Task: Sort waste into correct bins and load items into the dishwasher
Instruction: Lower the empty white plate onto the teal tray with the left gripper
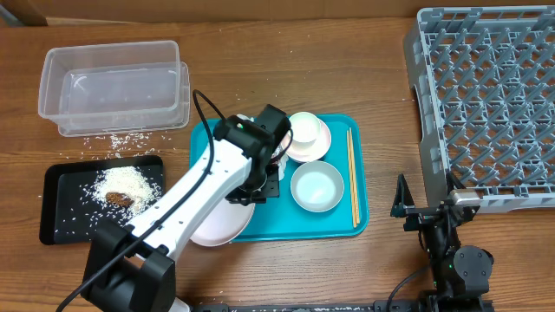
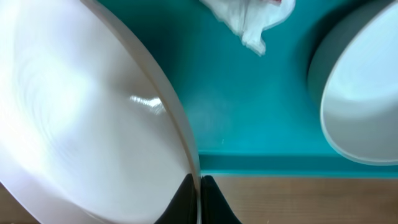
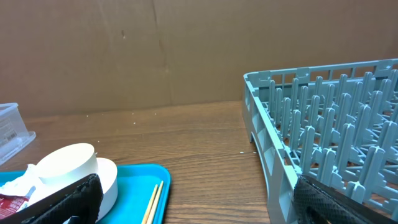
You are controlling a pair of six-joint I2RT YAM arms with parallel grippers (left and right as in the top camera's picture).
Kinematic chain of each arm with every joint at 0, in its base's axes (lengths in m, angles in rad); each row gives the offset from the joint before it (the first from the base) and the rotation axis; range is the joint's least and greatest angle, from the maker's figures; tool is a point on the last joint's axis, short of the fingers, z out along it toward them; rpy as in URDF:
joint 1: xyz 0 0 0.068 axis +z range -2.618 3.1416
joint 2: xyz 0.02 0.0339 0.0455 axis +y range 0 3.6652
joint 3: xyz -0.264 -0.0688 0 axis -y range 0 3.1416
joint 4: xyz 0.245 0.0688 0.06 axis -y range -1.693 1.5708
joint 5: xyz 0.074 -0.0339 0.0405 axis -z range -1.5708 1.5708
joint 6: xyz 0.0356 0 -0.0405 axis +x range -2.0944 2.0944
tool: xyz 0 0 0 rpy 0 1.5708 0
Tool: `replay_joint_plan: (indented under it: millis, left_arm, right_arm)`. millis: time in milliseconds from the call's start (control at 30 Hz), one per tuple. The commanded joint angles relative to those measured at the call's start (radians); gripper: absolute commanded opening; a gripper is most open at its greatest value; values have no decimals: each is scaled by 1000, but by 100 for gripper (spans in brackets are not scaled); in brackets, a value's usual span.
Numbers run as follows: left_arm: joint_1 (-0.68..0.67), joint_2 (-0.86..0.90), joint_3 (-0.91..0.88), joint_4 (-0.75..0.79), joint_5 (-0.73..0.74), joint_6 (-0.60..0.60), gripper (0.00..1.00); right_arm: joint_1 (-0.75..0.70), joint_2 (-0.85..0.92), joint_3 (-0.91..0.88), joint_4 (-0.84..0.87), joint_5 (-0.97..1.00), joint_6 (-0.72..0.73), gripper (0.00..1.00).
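Our left gripper point(image 2: 200, 194) is pinched thin on the rim of the plate point(image 2: 81, 112) — round, white, glossy, overhanging the near left corner of the teal tray point(image 1: 340, 222). The dish rack point(image 1: 486, 95) lies well off to the right, across the tray — nearer our right gripper point(image 1: 404, 208), which stands wide and empty.

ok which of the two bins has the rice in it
The shallow black tray: it holds a heap of white rice with a brown scrap on top. The clear tub behind it looks empty.
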Motion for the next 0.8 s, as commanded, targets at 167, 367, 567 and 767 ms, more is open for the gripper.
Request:
replay_joint_plan:
  millis: [167,367,567,767]
  left_arm:
    - [-26,-11,-119,164,-80,-87,4]
    - [-26,-11,-139,222,-79,-85,12]
    - [-26,-11,-139,225,-27,-70,15]
    - [-24,-11,-126,230,-29,-34,15]
  right_arm:
    - [-3,-8,-10,6,5,1,100]
    - [-3,-8,-10,6,5,1,100]
    - [-3,-8,-10,6,5,1,100]
    - [-3,-8,-10,6,5,1,100]
